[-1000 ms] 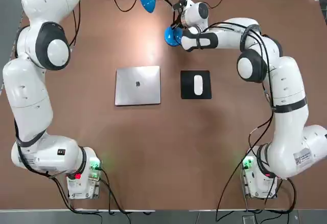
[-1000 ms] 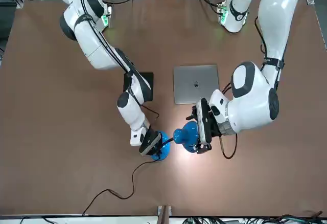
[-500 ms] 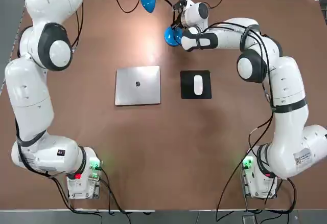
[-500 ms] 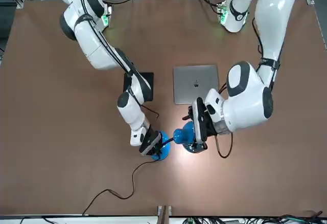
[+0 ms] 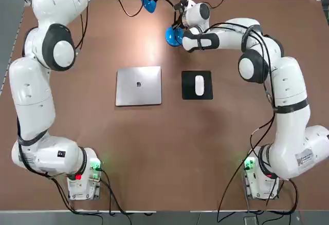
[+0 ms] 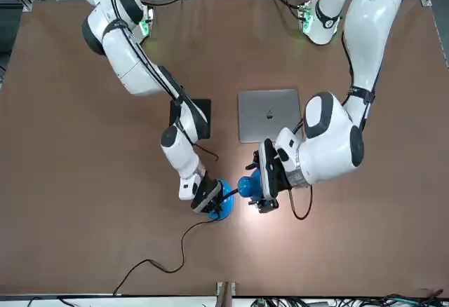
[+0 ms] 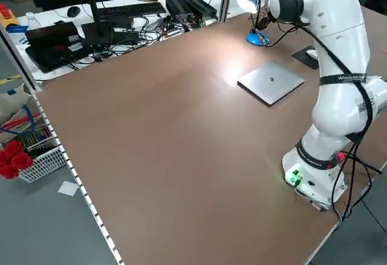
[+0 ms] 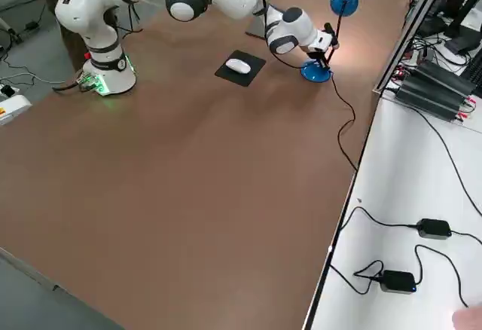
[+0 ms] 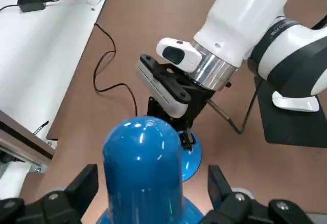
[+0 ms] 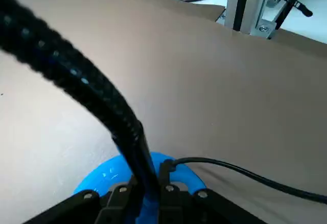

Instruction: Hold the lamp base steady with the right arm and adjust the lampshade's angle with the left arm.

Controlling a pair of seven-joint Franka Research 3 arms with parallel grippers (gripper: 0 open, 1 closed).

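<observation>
The lamp base (image 5: 172,36) is a glossy blue disc near the table's far edge. My right gripper (image 6: 207,198) is shut on the thin black neck right where it rises from the base (image 10: 102,180). The blue lampshade (image 6: 247,185) hangs above the table just to the left of the base and throws a bright patch on the wood. My left gripper (image 9: 150,183) straddles the shade (image 9: 143,162), open, with a gap showing between each finger and the shade. The base (image 9: 190,160) and my right gripper show beyond the shade in the left wrist view.
A closed grey laptop (image 5: 138,85) and a white mouse (image 5: 199,85) on a black pad lie mid-table. The lamp's black cord (image 6: 168,251) trails off the far edge. Metal frame posts (image 10: 250,4) and cable-covered benches stand beyond that edge.
My left arm has swung in, bringing its gripper in around the lampshade, which has stayed where it was. Its fingers have drawn in slightly. The right gripper has not moved.
</observation>
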